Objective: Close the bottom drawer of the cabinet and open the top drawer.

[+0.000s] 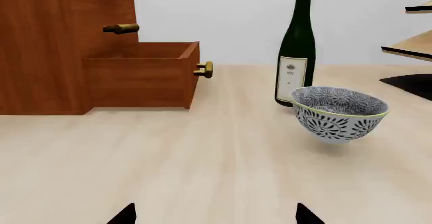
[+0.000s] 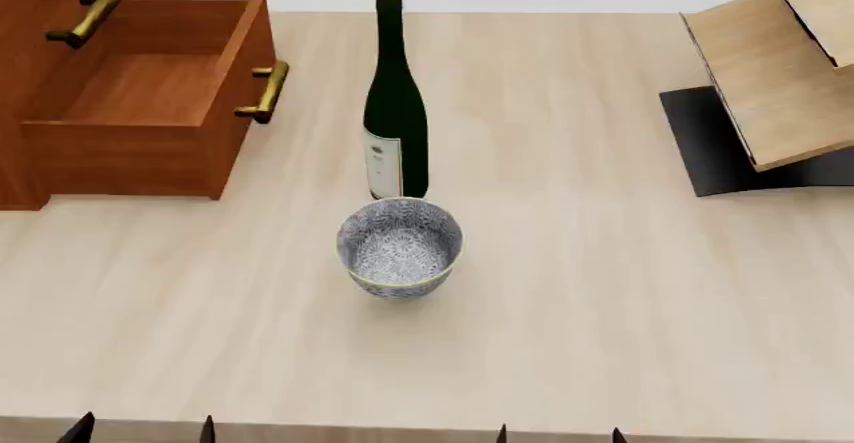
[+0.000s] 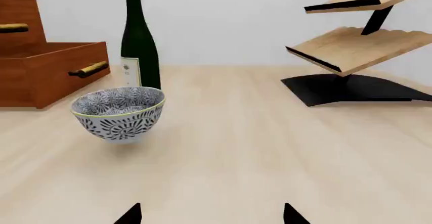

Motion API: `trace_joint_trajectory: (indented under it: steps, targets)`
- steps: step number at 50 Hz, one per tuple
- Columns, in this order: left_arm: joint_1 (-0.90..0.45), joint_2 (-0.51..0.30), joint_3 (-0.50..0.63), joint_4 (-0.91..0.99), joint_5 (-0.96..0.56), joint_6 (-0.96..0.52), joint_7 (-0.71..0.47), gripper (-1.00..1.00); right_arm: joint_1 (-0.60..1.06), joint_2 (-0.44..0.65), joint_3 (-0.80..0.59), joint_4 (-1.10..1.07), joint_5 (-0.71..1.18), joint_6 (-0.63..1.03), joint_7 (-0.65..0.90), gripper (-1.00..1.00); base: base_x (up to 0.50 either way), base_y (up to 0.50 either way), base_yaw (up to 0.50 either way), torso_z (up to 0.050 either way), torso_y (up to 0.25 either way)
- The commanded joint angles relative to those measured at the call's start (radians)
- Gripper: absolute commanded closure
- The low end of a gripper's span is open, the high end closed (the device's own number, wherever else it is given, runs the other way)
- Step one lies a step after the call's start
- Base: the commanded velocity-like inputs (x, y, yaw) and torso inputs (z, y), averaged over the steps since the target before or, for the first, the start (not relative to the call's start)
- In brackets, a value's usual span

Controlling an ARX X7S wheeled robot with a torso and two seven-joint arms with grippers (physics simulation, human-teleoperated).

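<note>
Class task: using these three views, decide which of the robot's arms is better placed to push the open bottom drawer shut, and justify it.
Probably left: the bottom drawer sits at the robot's left, facing the left gripper, while the wine bottle and bowl stand between it and the right gripper.

My right claw (image 3: 211, 215): only two dark fingertips (image 3: 128, 215) show at frame edge, spread wide apart, nothing btwn them, over bare pale wood table (image 3: 270, 148). Ahead, a blue-patterned bowl (image 3: 119, 113) sits upright w/ a dark green wine bottle (image 3: 139, 42) just behind it. Further off to one side, reddish cabinet (image 3: 17, 11) w/ its bottom drawer (image 3: 54, 70) pulled out, brass handle (image 3: 89, 69) on front. Opposite side: plywood rack (image 3: 357, 47) on black base, well apart from bowl.
</note>
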Motion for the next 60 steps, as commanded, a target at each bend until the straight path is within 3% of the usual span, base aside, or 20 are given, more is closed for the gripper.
trace_joint_trajectory:
  steps: [1, 16, 41, 42, 60]
  targets:
    - [0.0, -0.01, 0.011, 0.0, -0.01, 0.0, -0.011, -1.0, 0.0, 0.009, -0.013, 0.0, 0.009, 0.0, 0.013, -1.0, 0.0, 0.0, 0.0, 0.0, 0.0]
    - [-0.009, -0.049, 0.064, 0.006, -0.07, -0.004, -0.036, -1.0, 0.027, 0.043, -0.077, 0.065, 0.043, -0.033, 0.069, -1.0, 0.0, 0.0, 0.0, 0.0, 0.0]
    - [-0.001, -0.087, 0.11, 0.087, -0.062, 0.01, -0.097, -1.0, 0.019, 0.083, -0.113, 0.023, 0.088, -0.018, 0.111, -1.0, 0.0, 0.0, 0.0, 0.049, 0.0]
    - [-0.05, -0.109, 0.093, 0.213, -0.074, -0.047, -0.093, -1.0, 0.048, 0.099, -0.101, -0.041, 0.088, 0.052, 0.124, -1.0, 0.0, 0.0, 0.0, 0.05, 0.0]
    - [-0.24, -0.177, 0.086, 0.404, -0.111, -0.258, -0.083, -1.0, 0.15, 0.142, -0.101, -0.136, 0.093, 0.189, 0.154, -1.0, 0.0, 0.0, 0.0, 0.05, 0.0]
